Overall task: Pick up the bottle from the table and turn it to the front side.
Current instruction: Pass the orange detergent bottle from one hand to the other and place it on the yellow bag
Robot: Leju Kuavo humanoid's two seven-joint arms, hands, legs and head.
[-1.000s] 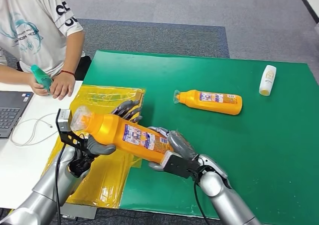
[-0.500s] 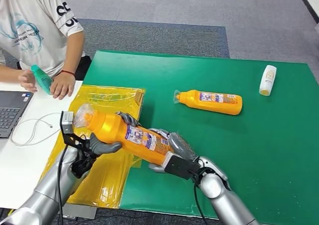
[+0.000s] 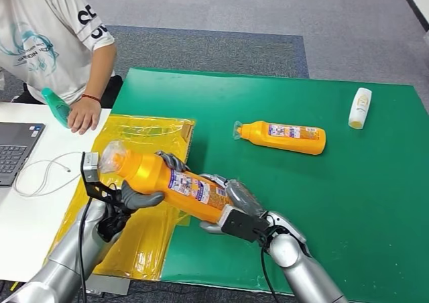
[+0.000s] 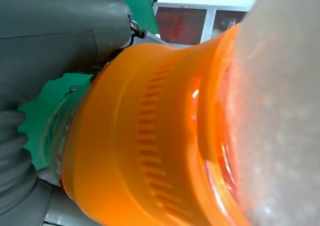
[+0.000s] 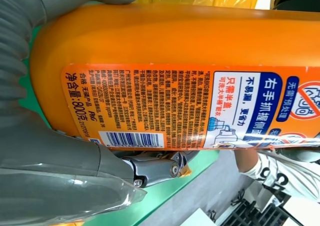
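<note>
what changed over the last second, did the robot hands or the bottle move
The left robot hand shifted slightly right along the neck of the held orange bottle, its fingers curling further behind it. The person's far hand left the table. The right robot hand, second orange bottle and white bottle stayed put.

The held bottle [image 3: 169, 180] lies above the table's [image 3: 354, 216] front-left edge; a second bottle [image 3: 281, 137] lies behind it, a small bottle [image 3: 359, 107] far right.

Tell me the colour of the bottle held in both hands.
Orange bottle, clearest in the head view.
</note>
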